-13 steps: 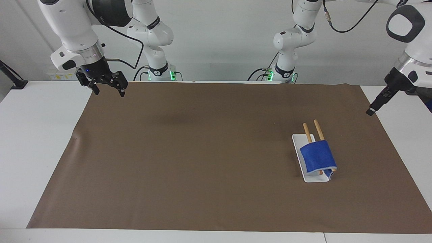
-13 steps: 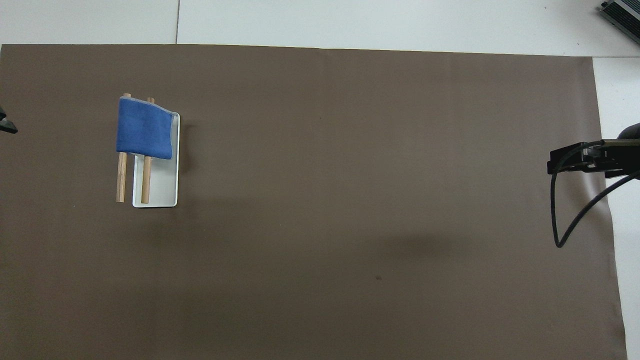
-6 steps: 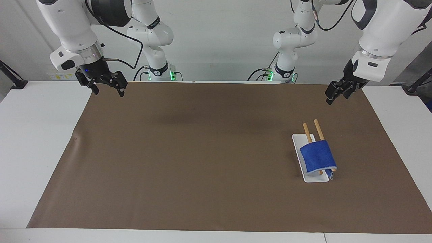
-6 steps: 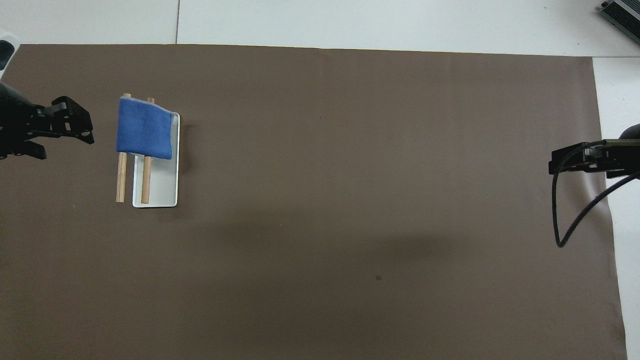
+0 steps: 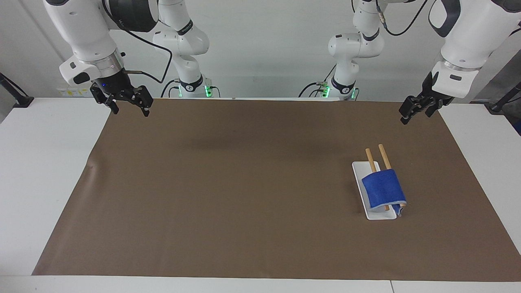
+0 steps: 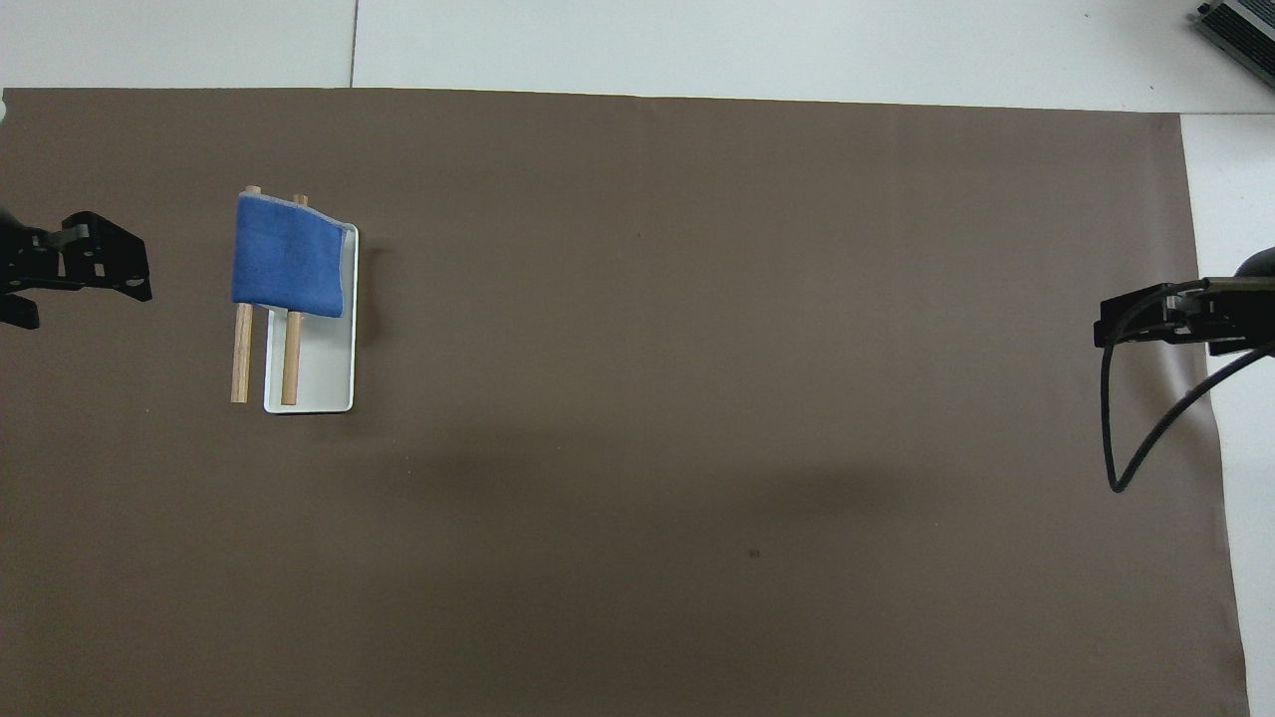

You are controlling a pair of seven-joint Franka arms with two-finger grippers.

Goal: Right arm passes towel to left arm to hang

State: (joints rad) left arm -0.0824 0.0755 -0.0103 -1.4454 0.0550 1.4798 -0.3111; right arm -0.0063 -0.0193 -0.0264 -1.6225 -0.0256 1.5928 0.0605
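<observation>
- The right gripper (image 5: 129, 109) hangs in the air over the edge of the brown mat (image 5: 228, 183) at the right arm's end of the table
- Its two fingers stand spread apart, and there is nothing between them
- A black cable (image 5: 152, 44) loops from the right arm down to that gripper
- The brown mat covers most of the white table (image 5: 36, 171), and the middle of the mat is bare
- A small white rack (image 5: 363, 185) sits on the mat toward the left arm's end of the table
- Two wooden rods (image 5: 384, 156) lie side by side across the rack and stick out toward the robots
- The towel (image 5: 383, 188) is blue and hangs folded over both rods, at the end of the rods that is farther from the robots
- One edge of the towel drops down past the rods, and its pale hem shows there
- No gripper touches the towel
- The left gripper (image 5: 415, 112) is up in the air over the edge of the mat at the left arm's end, well apart from the rack
- Its fingers are spread apart, and I see nothing in them
</observation>
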